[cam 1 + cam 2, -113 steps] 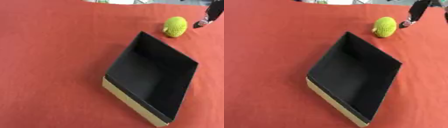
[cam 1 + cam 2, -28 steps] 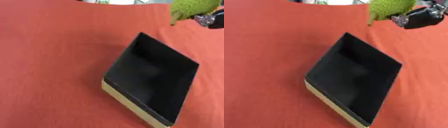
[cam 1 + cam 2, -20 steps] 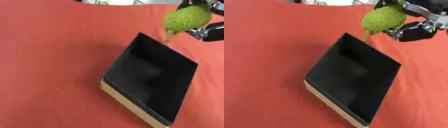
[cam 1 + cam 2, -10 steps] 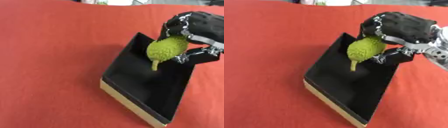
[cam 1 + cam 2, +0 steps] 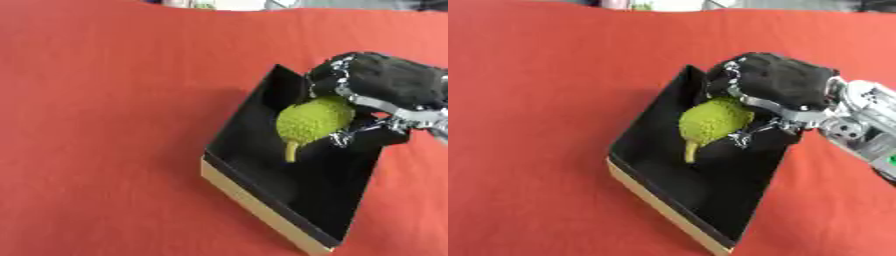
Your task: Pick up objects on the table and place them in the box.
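My right hand [image 5: 785,85] comes in from the right and is curled round a bumpy yellow-green fruit [image 5: 712,122] with a short stem hanging down. The fruit hangs over the upper part of the black box [image 5: 254,192], which lies askew on the red table with a tan outer wall along its near edge. The hand sits above the box's far right corner. Whether the fruit touches the box floor I cannot tell. My left hand shows in neither view.
Red cloth [image 5: 96,110] covers the whole table. Open cloth lies to the left of the box and in front of it. A few pale things show at the table's far edge.
The right hand has carried the fruit from the far right of the table down over the box, and in the last half second lowered it a little further into the box mouth.
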Available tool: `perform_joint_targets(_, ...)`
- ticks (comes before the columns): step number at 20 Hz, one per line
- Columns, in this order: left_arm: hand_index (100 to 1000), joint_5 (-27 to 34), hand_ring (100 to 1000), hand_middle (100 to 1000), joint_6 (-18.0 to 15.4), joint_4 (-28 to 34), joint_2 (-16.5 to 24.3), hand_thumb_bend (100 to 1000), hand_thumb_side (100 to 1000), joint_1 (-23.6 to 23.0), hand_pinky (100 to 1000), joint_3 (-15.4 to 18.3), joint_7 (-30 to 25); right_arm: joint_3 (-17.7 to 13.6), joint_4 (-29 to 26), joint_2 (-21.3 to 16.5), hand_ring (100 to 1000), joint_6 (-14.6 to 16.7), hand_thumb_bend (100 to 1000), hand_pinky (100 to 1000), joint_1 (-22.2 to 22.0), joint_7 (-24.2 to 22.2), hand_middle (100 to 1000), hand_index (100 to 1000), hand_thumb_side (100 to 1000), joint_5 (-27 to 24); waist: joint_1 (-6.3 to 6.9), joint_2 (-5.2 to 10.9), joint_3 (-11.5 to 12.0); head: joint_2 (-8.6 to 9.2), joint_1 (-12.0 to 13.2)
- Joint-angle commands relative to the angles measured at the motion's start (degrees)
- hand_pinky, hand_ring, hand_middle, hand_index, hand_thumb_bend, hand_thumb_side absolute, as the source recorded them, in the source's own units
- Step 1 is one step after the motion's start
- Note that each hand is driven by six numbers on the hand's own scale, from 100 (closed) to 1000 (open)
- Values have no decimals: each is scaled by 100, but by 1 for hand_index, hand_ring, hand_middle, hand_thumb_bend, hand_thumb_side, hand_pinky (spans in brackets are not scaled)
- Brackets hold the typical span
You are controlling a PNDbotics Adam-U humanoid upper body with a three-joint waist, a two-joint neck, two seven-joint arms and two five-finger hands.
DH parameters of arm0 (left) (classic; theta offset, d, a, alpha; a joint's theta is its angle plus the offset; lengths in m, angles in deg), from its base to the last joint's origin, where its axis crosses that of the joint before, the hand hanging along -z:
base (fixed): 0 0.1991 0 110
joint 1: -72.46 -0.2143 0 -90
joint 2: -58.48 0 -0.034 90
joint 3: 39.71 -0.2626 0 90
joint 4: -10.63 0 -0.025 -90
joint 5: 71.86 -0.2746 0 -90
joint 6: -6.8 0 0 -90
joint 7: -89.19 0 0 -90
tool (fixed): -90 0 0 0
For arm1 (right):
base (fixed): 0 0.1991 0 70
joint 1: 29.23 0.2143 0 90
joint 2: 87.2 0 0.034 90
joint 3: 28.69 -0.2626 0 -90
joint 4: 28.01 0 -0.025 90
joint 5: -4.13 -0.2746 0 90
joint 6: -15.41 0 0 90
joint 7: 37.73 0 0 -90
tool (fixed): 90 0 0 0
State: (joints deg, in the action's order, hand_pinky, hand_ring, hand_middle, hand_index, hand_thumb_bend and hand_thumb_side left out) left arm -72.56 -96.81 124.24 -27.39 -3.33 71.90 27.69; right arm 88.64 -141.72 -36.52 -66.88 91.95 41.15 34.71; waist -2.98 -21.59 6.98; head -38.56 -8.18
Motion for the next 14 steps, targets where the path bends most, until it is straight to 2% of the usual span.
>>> perform_joint_targets(1,781,22,608,654,-4,98,138,100,529,47,666,3,-22,12,-88,0,596,-242,100,667,29,-160,573,682,100,106,18,130,19,-15,-24)
perform_joint_targets(3,781,23,608,654,-5,98,134,100,529,45,666,5,-23,65,-88,56,611,-285,103,678,21,-292,593,707,100,147,20,127,32,-25,-28)
perform_joint_targets(5,781,25,608,654,-3,98,129,100,530,46,666,8,-21,106,-88,107,628,-264,155,690,22,-482,611,725,100,256,21,125,35,-30,-33)
perform_joint_targets(6,781,25,608,654,-1,98,128,100,529,46,666,8,-21,122,-88,128,654,-245,210,706,29,-569,641,754,100,328,21,125,37,-33,-33)
perform_joint_targets(10,780,26,608,654,2,98,120,100,530,43,666,13,-19,161,-88,196,745,-101,318,754,53,-904,737,838,100,615,23,128,38,-33,-34)
perform_joint_targets(14,780,29,608,654,9,98,114,100,531,49,666,15,-20,151,-88,204,810,111,344,801,37,-1260,817,885,100,815,16,134,31,-26,-29)
